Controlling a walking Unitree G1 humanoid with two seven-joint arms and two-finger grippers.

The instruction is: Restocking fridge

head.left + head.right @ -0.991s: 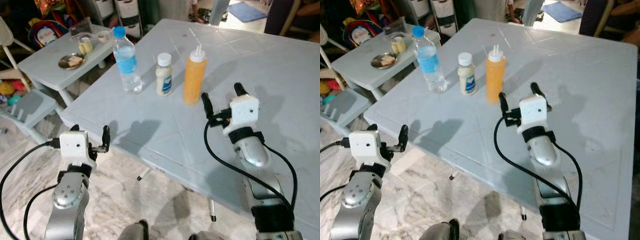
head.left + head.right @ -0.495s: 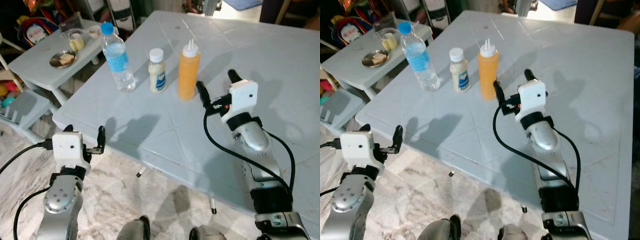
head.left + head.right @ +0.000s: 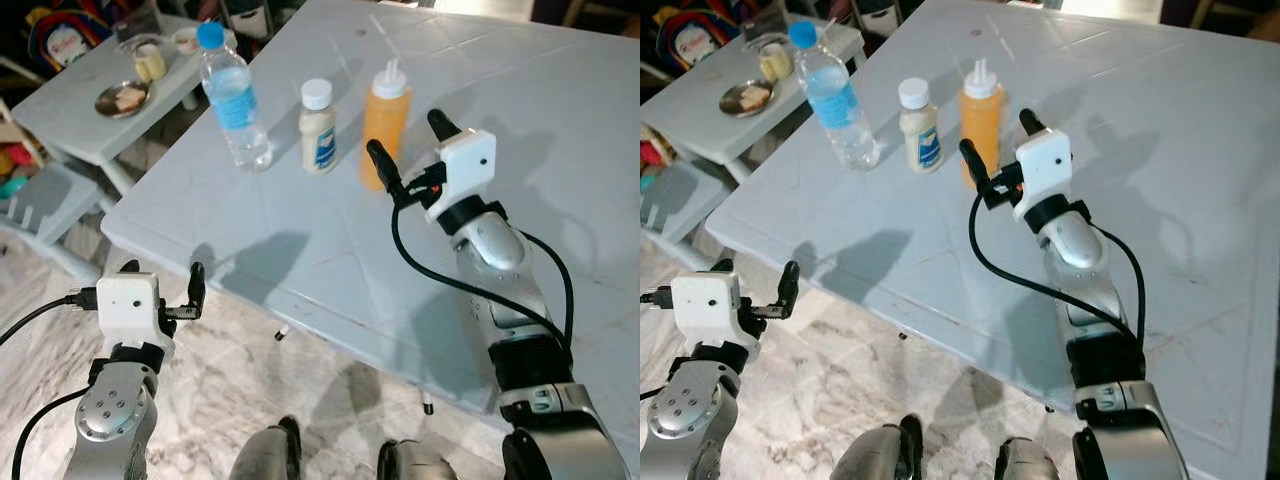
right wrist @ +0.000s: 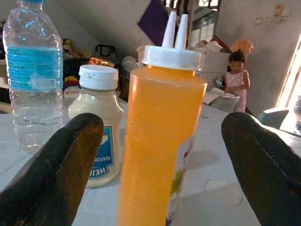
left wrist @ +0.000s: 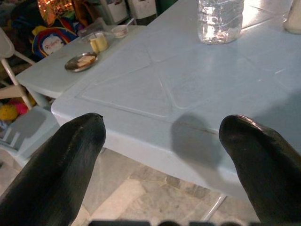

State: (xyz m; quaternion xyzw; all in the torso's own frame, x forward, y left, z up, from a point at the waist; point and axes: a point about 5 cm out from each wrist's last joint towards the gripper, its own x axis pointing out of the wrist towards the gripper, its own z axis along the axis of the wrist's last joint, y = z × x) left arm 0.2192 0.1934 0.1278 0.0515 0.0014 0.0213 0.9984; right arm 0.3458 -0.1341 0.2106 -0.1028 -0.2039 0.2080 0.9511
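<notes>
Right gripper [image 3: 408, 150] at orange sauce bottle [image 3: 384, 118], jaws wide open, holding nothing.
Bottle upright on white table [image 3: 560, 130], beside mayo jar [image 3: 318, 128] and water bottle [image 3: 233, 100]. Left gripper [image 3: 160, 285] spread open, empty, off table edge.

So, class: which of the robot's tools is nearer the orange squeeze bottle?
Right. The right tool is open at the orange squeeze bottle, fingers either side of it. The left tool hangs open just off the table edge.
</notes>
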